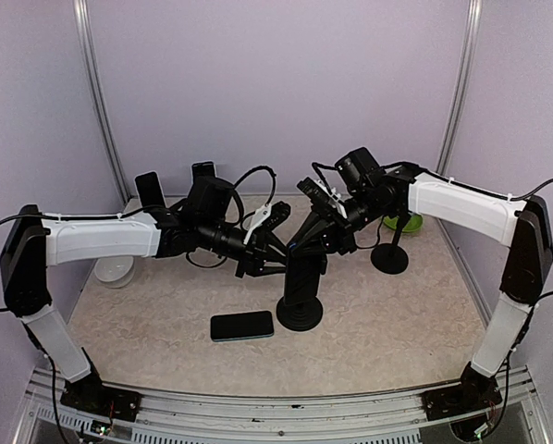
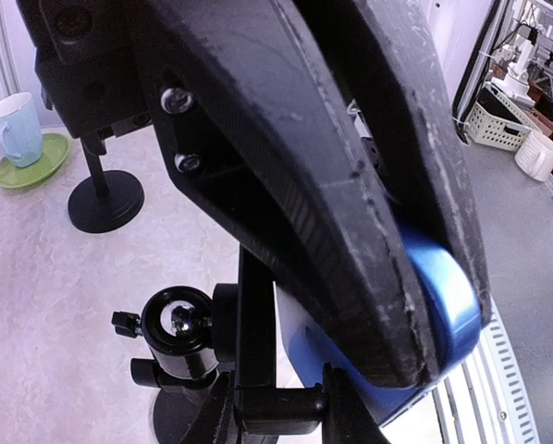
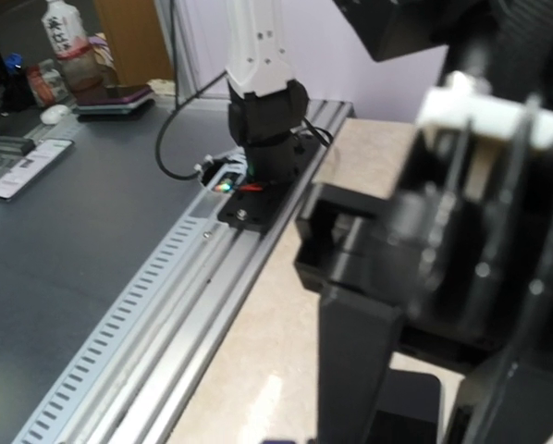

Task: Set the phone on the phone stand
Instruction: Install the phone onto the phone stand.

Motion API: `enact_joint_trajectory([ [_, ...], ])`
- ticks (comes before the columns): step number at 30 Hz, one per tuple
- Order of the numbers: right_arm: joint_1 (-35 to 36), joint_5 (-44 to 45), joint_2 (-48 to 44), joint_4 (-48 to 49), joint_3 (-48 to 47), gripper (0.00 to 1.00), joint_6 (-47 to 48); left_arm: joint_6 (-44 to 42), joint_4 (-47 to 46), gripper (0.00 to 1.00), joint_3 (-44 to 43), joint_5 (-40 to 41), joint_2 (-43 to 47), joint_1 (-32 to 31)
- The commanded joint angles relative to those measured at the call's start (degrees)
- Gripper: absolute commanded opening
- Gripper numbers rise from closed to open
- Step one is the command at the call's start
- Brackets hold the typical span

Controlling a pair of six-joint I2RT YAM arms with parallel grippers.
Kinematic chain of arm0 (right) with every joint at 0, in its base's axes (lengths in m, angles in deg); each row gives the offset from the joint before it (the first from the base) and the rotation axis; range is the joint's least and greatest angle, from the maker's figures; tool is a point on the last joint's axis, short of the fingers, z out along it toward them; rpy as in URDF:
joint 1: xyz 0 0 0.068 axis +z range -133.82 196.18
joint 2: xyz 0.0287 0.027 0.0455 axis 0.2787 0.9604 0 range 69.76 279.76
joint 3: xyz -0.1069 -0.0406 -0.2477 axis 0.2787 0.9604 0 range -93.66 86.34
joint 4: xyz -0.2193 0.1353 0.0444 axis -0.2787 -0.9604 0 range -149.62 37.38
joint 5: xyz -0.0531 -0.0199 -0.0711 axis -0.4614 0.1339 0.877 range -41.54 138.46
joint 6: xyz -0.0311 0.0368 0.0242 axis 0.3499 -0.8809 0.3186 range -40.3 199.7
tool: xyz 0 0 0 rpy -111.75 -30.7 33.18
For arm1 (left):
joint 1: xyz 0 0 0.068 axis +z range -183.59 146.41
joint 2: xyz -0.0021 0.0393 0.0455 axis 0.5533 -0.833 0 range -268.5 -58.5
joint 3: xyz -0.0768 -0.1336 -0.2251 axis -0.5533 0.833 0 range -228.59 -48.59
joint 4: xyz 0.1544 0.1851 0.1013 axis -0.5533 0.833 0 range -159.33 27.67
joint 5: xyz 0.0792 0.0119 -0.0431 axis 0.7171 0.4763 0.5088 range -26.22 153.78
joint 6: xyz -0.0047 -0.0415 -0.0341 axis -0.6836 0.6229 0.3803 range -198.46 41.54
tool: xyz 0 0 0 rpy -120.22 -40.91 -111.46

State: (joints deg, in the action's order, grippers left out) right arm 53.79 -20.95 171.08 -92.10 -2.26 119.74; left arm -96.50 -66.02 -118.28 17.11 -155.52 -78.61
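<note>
One glossy black phone [image 1: 242, 326] is laid flat on marbled tabletop [image 1: 165, 347], 9 o'clock of one round-based phone stand [image 1: 300, 313]. Right jaws closed; left jaws closed on something.

A mug [image 2: 16, 129] on a green saucer [image 2: 38, 166] stands to the right of the right gripper [image 1: 325, 205]. A white bowl [image 1: 115, 270] is far left of the left gripper [image 1: 275, 217].
</note>
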Motion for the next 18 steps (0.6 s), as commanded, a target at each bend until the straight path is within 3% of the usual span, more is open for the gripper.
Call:
enact_joint_trajectory([
  [1,-4.4,15.6,-3.6,-4.7,0.9,0.0,-4.0,2.5,1.7,0.0,3.0,-3.9,5.2,1.1],
  [18,-5.0,17.3,-2.1,-8.3,-0.5,0.0,-2.2,0.0,4.3,0.0,5.4,-7.9,8.8,1.6],
])
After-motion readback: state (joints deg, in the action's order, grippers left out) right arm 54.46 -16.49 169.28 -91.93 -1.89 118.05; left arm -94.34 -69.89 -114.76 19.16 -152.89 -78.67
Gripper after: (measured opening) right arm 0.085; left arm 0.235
